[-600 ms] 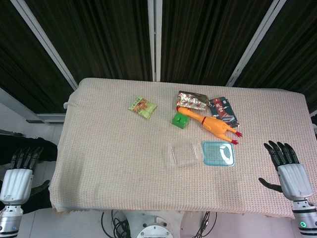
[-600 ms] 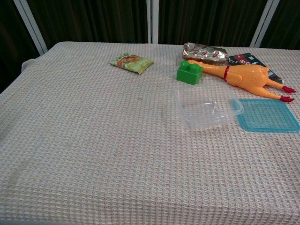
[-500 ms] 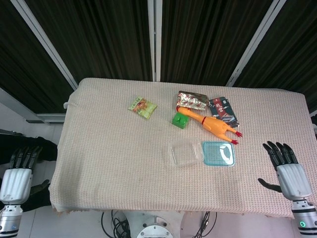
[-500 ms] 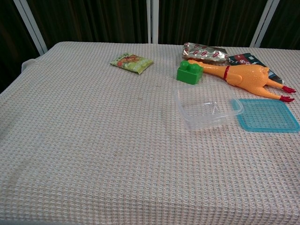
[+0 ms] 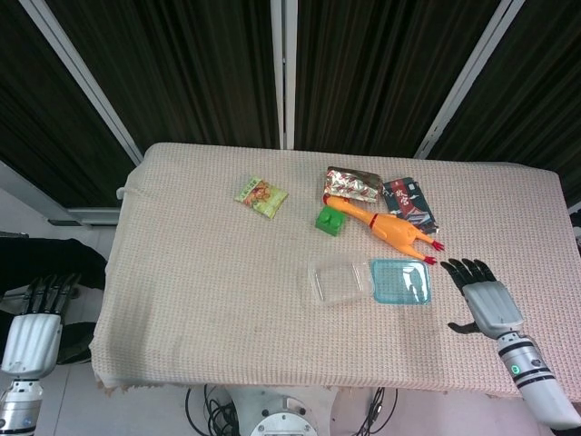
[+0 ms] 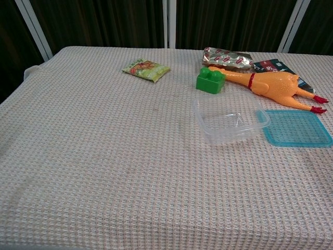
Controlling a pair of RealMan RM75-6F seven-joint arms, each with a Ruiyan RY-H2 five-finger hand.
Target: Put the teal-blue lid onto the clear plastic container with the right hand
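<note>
On the woven tablecloth (image 6: 104, 172), the teal-blue lid (image 6: 296, 128) lies flat, touching the clear plastic container (image 6: 230, 118). Only the head view shows the hands: right hand (image 5: 483, 298) empty, fingers spread near the lid; left hand (image 5: 36, 318) empty, off the table's edge.

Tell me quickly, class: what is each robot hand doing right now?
Left robot hand: open, holding nothing, beside the table.
Right robot hand: open, holding nothing, near the flat square teal-blue plastic lid.

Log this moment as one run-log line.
stage: reach | right hand: open, beside lid, not touching | left hand: open, off table edge | container: uncovered, left of lid | lid: flat on table
</note>
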